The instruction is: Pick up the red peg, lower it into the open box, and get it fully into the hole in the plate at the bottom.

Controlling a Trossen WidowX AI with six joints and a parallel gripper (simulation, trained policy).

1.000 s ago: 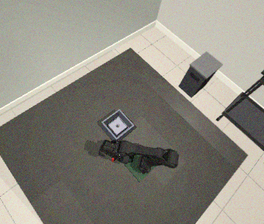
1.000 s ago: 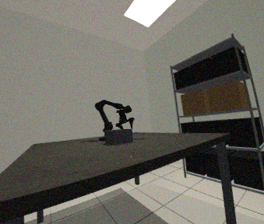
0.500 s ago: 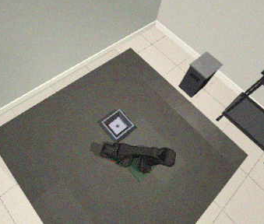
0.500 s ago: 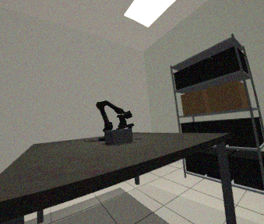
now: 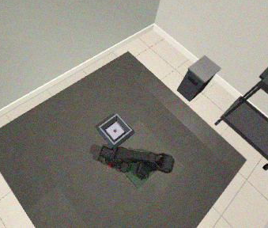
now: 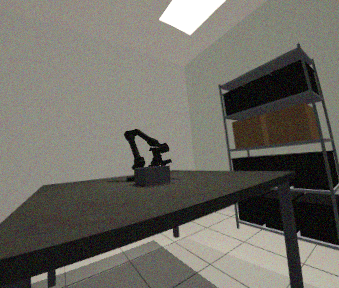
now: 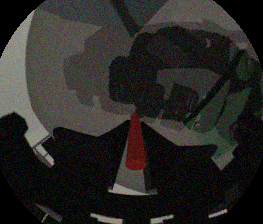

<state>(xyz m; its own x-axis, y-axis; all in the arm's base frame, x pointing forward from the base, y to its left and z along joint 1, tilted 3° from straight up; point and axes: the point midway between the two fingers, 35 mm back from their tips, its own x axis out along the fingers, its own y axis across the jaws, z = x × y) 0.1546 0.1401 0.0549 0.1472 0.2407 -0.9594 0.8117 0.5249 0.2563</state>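
Observation:
The red peg (image 7: 135,145) (image 5: 109,166) is between the two fingertips in the wrist view, its wider-looking end toward the camera. My gripper (image 7: 134,123) is shut on it, low over the table; whether the peg touches the table cannot be told. The open grey box (image 5: 129,132) (image 6: 152,177) stands beside the arm, apart from the peg. The pale plate (image 5: 110,131) at its bottom shows a small dark hole, with no peg in it. A dark wall of the box (image 7: 91,11) shows at the top of the wrist view.
The dark arm (image 5: 140,155) (image 6: 142,136) bends over the table (image 5: 53,162) (image 6: 67,210), close beside the box. A green mat (image 5: 138,182) (image 7: 208,117) lies under the arm. A shelf rack (image 6: 282,144), a bin (image 5: 197,77) and a cart (image 5: 254,131) stand away from the table.

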